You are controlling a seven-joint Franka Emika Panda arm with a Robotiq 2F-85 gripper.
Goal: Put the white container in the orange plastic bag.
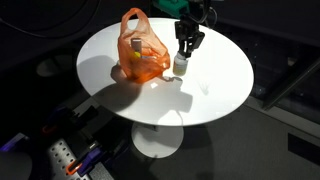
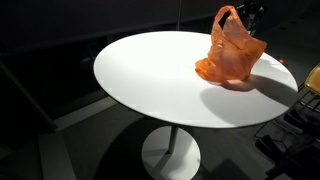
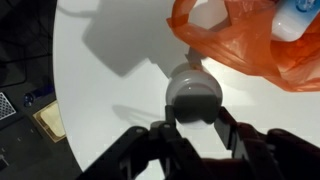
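The white container (image 1: 180, 65) is a small round jar held just above the round white table (image 1: 215, 95), just beside the orange plastic bag (image 1: 142, 52). My gripper (image 1: 188, 50) hangs right over it, closed on it, with the fingertips at its top. In the wrist view the container (image 3: 193, 90) sits between the two dark fingers of the gripper (image 3: 198, 122), and the fingers flank its sides. The orange bag (image 3: 250, 50) lies just beyond it, with white and pale blue things showing inside. In an exterior view the bag (image 2: 232, 50) hides the container.
The table (image 2: 160, 85) stands on a single white pedestal (image 1: 160, 140) over a dark floor. Dark equipment and cables lie on the floor by the table (image 1: 70, 155). A tan box (image 3: 48, 120) lies on the floor past the table's edge.
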